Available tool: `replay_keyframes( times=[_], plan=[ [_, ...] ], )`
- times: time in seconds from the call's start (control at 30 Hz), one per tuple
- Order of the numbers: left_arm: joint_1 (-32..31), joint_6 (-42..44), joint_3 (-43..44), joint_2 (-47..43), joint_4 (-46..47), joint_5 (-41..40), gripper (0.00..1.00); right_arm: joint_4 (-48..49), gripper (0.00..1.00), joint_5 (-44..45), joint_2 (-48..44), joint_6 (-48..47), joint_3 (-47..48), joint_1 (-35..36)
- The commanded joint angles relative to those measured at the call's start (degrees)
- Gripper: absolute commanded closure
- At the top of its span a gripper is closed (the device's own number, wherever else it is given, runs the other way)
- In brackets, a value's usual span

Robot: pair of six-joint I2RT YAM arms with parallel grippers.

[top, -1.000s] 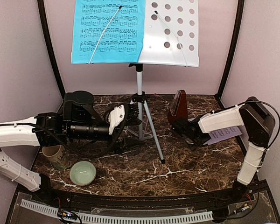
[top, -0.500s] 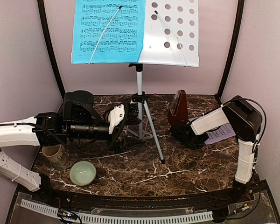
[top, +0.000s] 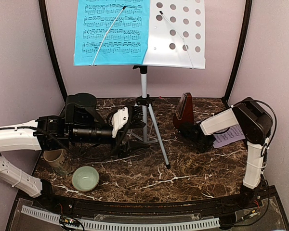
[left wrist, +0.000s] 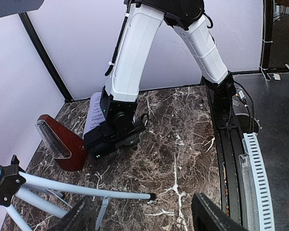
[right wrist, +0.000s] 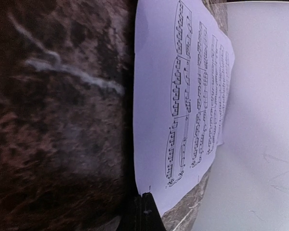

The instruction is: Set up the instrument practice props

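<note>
The silver tripod music stand (top: 143,91) stands at the back middle; a blue sheet-music page (top: 111,31) covers the left half of its white perforated desk (top: 178,33). The dark-red metronome (top: 184,111) is upright right of the tripod, also the metronome (left wrist: 60,142). A pink page (top: 229,135) lies flat at the right. My right gripper (top: 210,142) sits low at its left edge, and the right gripper (right wrist: 144,210) is shut on the pink page (right wrist: 183,96). My left gripper (left wrist: 144,222) is open and empty, a stand leg (left wrist: 86,190) just ahead.
A beige mug (top: 56,160) and a pale green bowl (top: 85,178) sit at the front left beside my left arm. The tripod's legs (top: 159,139) spread across the middle of the marble table. Walls and black corner posts (top: 237,53) close in the back and sides.
My right arm has pulled its forearm in and turned down to the pink page's edge, and its jaws have gone from open to shut there. The left arm has stayed put.
</note>
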Motion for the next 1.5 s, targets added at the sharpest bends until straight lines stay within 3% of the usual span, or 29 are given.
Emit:
replay_keyframes(
  times=[0.0, 0.17, 0.4, 0.6, 0.67, 0.77, 0.9, 0.93, 1.03, 1.1, 1.27, 1.47],
  plan=[
    [0.4, -0.2, 0.6, -1.7, 1.8, -0.5, 0.3, 0.3, 1.0, -16.3, -7.2, 2.3, 1.3, 0.9],
    [0.3, -1.1, -1.1, -2.1, 4.3, -3.2, 0.3, 0.7, 1.0, -28.9, -20.9, 8.3, -0.1, 0.9],
    [0.3, -4.6, -3.3, -0.8, 11.6, -6.9, 0.29, 3.5, 1.0, -37.9, -44.3, 20.2, -0.5, 0.9],
    [-0.2, -10.6, -2.7, 5.3, 17.3, -9.2, 0.22, 17.5, 1.0, -43.8, -62.3, 40.0, -8.1, 1.2],
    [-1.1, -11.6, -2.4, 7.5, 19.2, -9.9, 0.2, 20.6, 1.0, -44.4, -64.5, 42.0, -10.1, 1.3],
    [-1.4, -12.7, -2.4, 8.9, 21.1, -11.2, 0.19, 7.2, 0.99, -41.7, -58.0, 34.1, -4.0, 1.3],
    [-1.4, -13.5, -1.3, 10.6, 19.7, -12.3, 0.19, -4.2, 0.6, -35.1, -47.2, 27.7, -1.2, 4.7],
    [-1.4, -13.6, -0.3, 11.5, 18.1, -11.8, 0.19, -4.0, 0.49, -33.8, -45.9, 27.6, -2.2, 5.3],
    [-1.6, -13.5, 1.2, 13.8, 15.6, -10.9, 0.19, 0.0, 0.31, -34.2, -44.6, 27.2, -6.2, 5.5],
    [-1.6, -13.3, 0.7, 13.8, 16.2, -11.7, 0.19, -0.1, 0.28, -33.9, -42.5, 24.3, -6.6, 5.9],
    [-1.6, -12.2, -1.2, 12.6, 17.5, -12.2, 0.19, -9.0, 0.23, -18.8, -32.4, 23.5, -3.3, 13.9],
    [-1.6, -12.3, -1.7, 12.1, 18.1, -12.6, 0.19, -11.3, 0.14, -13.7, -20.6, 26.3, 0.1, 20.3]
  ],
)
